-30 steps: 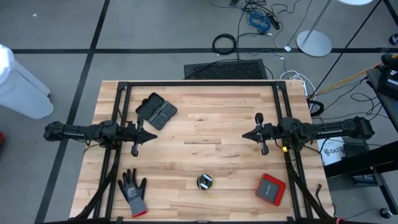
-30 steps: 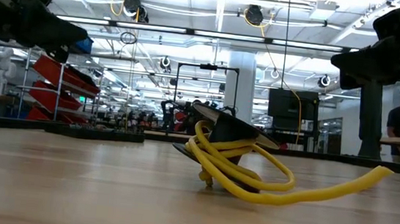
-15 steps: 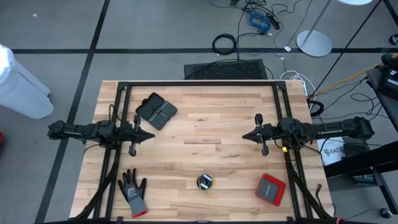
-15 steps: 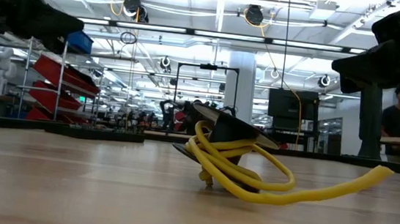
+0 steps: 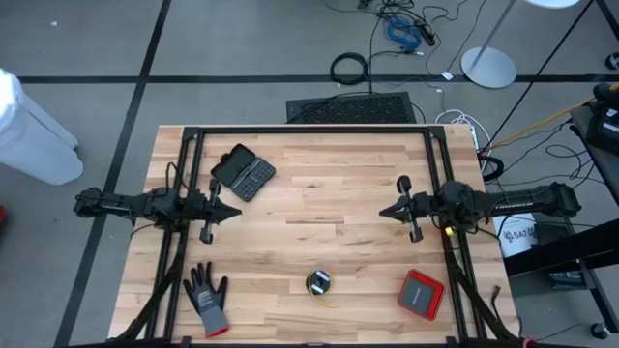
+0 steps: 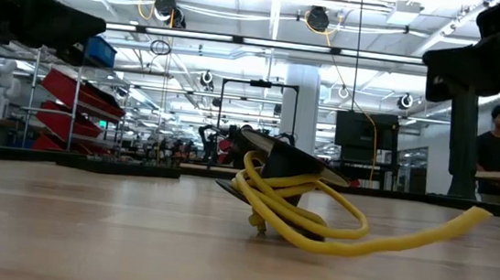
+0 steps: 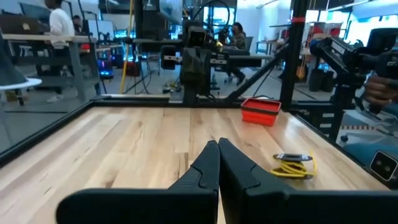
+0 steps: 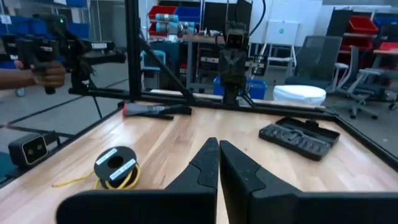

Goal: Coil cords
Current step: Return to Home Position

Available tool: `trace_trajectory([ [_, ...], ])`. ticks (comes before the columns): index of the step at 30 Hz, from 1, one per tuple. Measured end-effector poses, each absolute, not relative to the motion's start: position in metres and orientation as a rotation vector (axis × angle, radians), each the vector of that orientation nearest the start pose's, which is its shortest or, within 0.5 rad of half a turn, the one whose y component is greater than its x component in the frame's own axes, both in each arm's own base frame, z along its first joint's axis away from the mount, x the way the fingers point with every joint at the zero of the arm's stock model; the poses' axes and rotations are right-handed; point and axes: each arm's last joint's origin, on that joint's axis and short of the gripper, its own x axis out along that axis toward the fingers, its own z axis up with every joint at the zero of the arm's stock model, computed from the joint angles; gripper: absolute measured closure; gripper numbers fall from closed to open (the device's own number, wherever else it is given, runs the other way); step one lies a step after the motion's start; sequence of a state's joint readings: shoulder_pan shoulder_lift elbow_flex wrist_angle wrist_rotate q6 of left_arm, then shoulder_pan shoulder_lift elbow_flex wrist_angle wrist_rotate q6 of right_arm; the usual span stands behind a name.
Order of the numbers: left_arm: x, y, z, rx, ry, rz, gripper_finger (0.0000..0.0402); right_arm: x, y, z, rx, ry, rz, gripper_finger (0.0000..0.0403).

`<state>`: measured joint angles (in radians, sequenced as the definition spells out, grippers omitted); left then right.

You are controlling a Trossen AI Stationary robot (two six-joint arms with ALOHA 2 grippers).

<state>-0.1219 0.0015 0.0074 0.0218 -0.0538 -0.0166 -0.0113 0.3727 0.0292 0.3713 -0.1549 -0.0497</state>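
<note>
Parking is likely your step: left gripper (image 5: 233, 210) and right gripper (image 5: 384, 211), closed on nothing, hang well apart from the yellow cord (image 5: 319, 282); next, just retreat to the rest pose.

The left claw (image 5: 236, 209) has risen slightly; the right claw (image 5: 383, 211) likewise.

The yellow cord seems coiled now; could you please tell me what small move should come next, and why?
Probably just retreat to the rest pose. The yellow cord lies wound on the table, touched by nothing, and the left pincer and right pincer are shut, empty and well clear of it.
</note>
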Motion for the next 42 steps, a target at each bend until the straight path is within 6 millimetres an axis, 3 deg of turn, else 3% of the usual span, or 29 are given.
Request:
trace_trajectory([
  [18, 0.098, -0.012, 0.166, -0.015, 0.002, -0.127, 0.0402, 0.120, 0.003, 0.180, -0.050, -0.064, 0.137, 0.0403],
  [31, 0.098, -0.012, 0.166, -0.018, 0.001, -0.124, 0.0402, 0.108, -0.003, 0.178, -0.011, -0.048, -0.057, 0.0403],
  [42, 0.098, -0.012, 0.166, -0.018, 0.000, -0.122, 0.0402, 0.106, -0.004, 0.176, -0.010, -0.026, -0.115, 0.0403],
])
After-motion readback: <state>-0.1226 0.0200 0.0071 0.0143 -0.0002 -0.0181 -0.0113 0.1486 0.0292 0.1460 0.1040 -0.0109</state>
